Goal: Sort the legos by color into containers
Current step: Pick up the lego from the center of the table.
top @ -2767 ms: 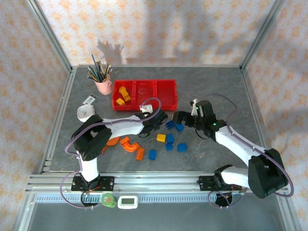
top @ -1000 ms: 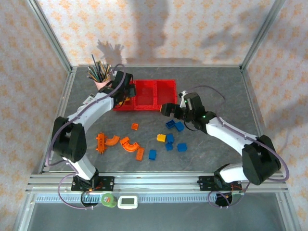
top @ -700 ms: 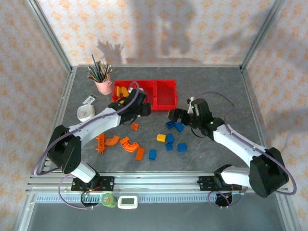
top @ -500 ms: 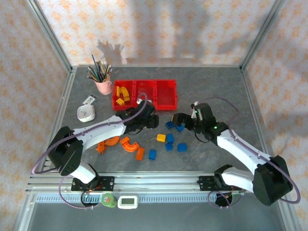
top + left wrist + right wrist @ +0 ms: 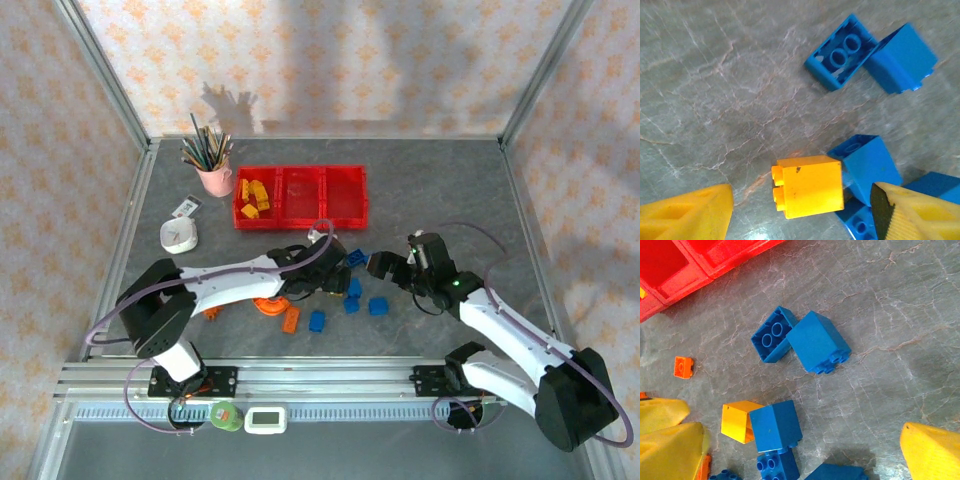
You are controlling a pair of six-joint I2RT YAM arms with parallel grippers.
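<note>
My left gripper (image 5: 335, 279) hangs open over the brick pile, and a yellow lego (image 5: 808, 193) lies on the table between its yellow fingers (image 5: 687, 215), untouched. Blue legos (image 5: 840, 52) lie beyond it and one blue lego (image 5: 865, 162) leans on it. My right gripper (image 5: 386, 265) is open and holds nothing, just right of the pile. Below it lie two blue legos (image 5: 772, 335), a third blue lego (image 5: 775, 425) against the yellow lego (image 5: 736, 421), and a tiny orange lego (image 5: 683, 366). The red containers (image 5: 300, 222) hold several yellow legos (image 5: 252, 196) in the left bin.
Orange arches and bricks (image 5: 272, 306) lie under and left of the left arm. More blue legos (image 5: 378, 305) sit nearer the front. A pink cup of pencils (image 5: 212, 175), a white object (image 5: 178, 236) and a small card (image 5: 185, 208) stand at the left back.
The left arm swung from the left bin back down to the pile and now hangs open over the yellow lego. The right gripper drew back toward the front right.
</note>
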